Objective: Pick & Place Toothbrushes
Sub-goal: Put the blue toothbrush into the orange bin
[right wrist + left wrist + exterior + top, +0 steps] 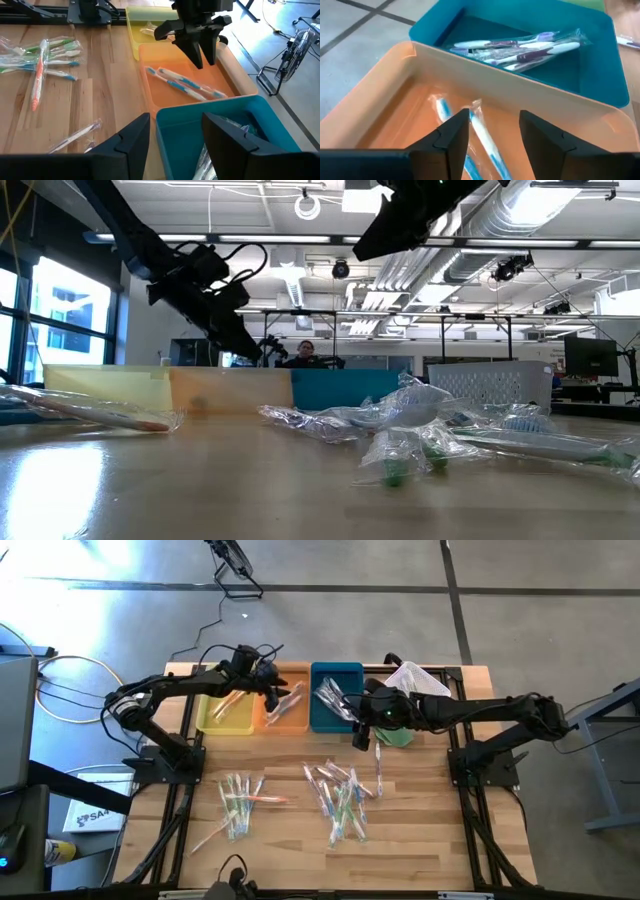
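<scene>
On the desk [420, 850], the left tool [202, 42] hung open and empty above the orange tray [235, 82]; the right tool [360, 730] stood open by the blue tray [325, 720].

Grey concrete floor [400, 620] surrounds the wooden table [280, 840]; bright windows [60, 320], exposed ceiling ducts [560, 210].

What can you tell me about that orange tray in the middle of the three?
The orange tray is a shallow rectangular bin of smooth, slightly see-through plastic with rounded corners. It sits flat on the wooden table, between the yellow tray and the blue tray. Inside lie wrapped toothbrushes with white and blue handles. The left pincer hangs open just above it.
</scene>
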`<state>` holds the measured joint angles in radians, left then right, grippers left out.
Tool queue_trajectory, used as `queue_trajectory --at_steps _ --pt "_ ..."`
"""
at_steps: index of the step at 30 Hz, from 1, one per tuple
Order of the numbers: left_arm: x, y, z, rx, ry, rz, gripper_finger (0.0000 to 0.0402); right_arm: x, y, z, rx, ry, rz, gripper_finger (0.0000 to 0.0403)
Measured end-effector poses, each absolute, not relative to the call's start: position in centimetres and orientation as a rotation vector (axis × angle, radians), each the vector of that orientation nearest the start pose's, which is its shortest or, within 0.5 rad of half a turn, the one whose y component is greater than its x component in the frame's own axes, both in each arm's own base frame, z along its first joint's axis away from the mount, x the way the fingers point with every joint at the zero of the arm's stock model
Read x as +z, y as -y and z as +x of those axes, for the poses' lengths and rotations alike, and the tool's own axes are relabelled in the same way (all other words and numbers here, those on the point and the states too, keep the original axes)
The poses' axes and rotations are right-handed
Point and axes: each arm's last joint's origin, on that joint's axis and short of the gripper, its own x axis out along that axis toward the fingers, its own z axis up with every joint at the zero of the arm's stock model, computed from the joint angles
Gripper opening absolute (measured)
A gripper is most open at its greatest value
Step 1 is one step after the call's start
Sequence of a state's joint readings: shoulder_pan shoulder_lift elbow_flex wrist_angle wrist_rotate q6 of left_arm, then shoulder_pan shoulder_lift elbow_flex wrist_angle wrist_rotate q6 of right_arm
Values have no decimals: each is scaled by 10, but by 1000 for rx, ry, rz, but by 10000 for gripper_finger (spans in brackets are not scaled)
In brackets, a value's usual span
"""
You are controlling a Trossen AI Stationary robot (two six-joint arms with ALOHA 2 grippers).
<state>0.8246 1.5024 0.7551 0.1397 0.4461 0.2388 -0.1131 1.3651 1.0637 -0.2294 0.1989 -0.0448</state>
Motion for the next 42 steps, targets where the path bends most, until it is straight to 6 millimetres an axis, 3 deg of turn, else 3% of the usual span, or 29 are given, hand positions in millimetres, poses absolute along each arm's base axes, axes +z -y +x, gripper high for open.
queue_trajectory --at_steps 11,23,35,42 --pt "201 -215 217 314 -418 -109 175 298 40 298 -293 -539 -66 171" --pt "214 -208 221 195 -345 42 175 298 40 298 -293 -539 -66 171" --pt "242 -169 235 89 -289 200 175 298 40 298 -316 -527 7 171" --pt "267 -148 222 113 -286 295 175 298 40 298 -321 -524 22 171"
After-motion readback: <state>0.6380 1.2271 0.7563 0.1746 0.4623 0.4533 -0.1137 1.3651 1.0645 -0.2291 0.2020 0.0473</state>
